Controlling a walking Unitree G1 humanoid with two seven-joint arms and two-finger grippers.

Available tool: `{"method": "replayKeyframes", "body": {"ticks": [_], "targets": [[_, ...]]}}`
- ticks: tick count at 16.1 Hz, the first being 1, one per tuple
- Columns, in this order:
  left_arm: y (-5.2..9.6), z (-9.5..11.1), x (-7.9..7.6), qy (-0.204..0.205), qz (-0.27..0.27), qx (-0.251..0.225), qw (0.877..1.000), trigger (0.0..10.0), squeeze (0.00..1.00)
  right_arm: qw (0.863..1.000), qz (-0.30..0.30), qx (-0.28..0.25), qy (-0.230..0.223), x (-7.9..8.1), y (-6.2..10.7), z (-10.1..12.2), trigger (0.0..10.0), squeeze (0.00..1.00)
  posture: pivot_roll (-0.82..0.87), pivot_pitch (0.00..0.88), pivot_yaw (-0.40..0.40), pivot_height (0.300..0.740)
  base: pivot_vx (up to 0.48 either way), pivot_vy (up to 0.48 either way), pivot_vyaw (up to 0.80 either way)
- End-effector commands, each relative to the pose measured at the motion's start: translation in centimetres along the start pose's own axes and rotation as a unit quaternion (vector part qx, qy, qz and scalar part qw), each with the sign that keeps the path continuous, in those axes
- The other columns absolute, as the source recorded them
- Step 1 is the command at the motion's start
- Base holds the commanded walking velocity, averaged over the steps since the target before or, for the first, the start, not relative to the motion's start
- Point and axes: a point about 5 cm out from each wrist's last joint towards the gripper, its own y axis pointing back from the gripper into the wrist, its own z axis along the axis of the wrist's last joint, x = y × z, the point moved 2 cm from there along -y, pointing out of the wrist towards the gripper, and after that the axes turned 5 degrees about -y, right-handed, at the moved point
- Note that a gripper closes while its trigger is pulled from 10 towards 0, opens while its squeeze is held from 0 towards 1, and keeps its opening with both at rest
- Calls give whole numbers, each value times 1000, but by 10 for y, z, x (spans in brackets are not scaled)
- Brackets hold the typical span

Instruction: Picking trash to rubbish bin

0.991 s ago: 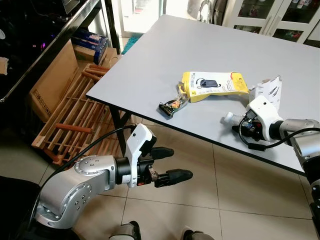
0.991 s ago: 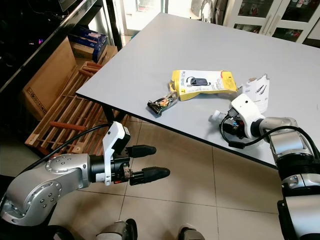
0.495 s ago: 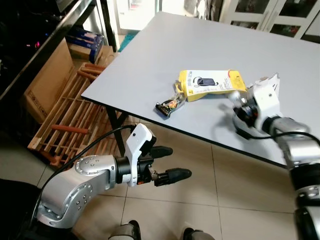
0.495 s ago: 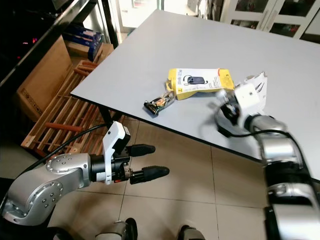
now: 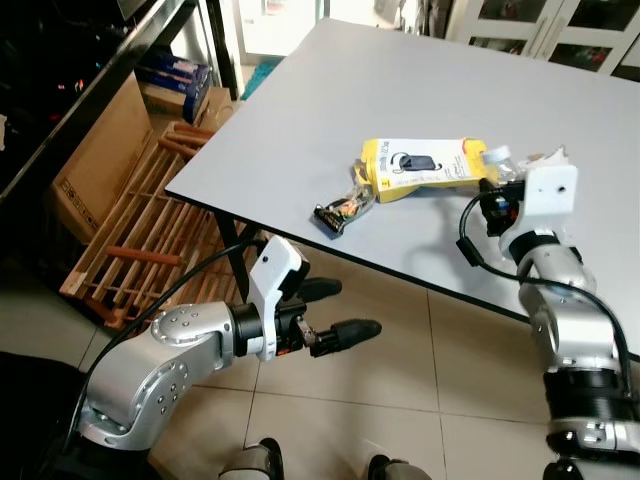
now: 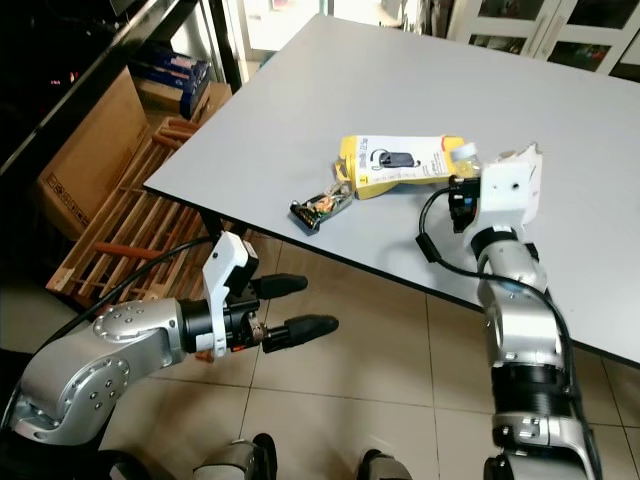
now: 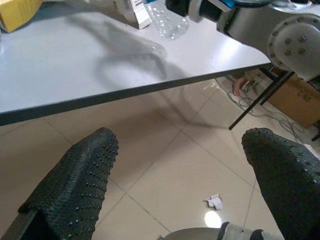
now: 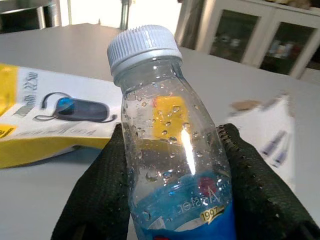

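My right gripper [image 5: 492, 190] is shut on a clear plastic bottle [image 8: 165, 150] with a white cap and a blue label, held upright just above the grey table [image 5: 380, 90] near its front edge. The black fingers [image 8: 100, 200] press on both sides of the bottle. A yellow earphone package [image 5: 425, 168] lies just left of it, and a small dark snack wrapper [image 5: 342, 210] sits nearer the table's edge. A white package [image 5: 555, 158] lies behind the right wrist, partly hidden. My left gripper [image 5: 355, 307] hangs open over the tiled floor, in front of the table's edge.
A slatted wooden rack [image 5: 140, 230] and a cardboard box [image 5: 95, 160] stand on the floor to the left of the table. Glass-door cabinets [image 5: 520, 30] line the back. A table leg [image 5: 235, 260] stands behind my left arm.
My right gripper has risen from the table's front edge and swung further onto the table, tipping the bottle upright near the yellow package. The left arm has barely moved.
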Motion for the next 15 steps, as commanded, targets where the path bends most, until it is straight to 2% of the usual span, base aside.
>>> {"method": "replayKeyframes", "body": {"ticks": [1,4,5,6,8,9,13,15], "targets": [[1,6,1,-6,3,-10,1000,10000,0,999,-28,-21,-8,-7,4,6,10000,0,-3,109,24,740,0,0,0],[-2,13,6,-12,26,-38,999,10000,0,996,-71,-48,-5,-5,5,11,10000,0,-4,96,14,740,0,0,0],[-5,21,16,-23,70,-65,995,10000,0,995,-76,-61,5,-2,5,16,10000,0,-2,88,3,740,0,0,0],[-2,26,23,-26,129,-93,987,10000,0,995,-74,-70,12,2,6,20,10000,0,-3,84,-4,740,0,0,0],[-4,37,42,-39,202,-125,971,10000,0,995,-68,-74,13,10,7,21,10000,0,-2,79,-16,740,0,0,0],[-2,39,48,-32,231,-138,962,10000,0,995,-63,-78,15,13,8,22,10000,0,-5,77,-19,740,0,0,0],[11,38,65,-65,344,-145,926,10000,0,995,-52,-82,17,23,17,20,10000,0,-1,76,-26,740,0,0,0],[9,31,70,-58,378,-142,913,10000,0,996,-36,-80,13,35,26,18,10000,0,-1,75,-28,740,0,0,0]]}}
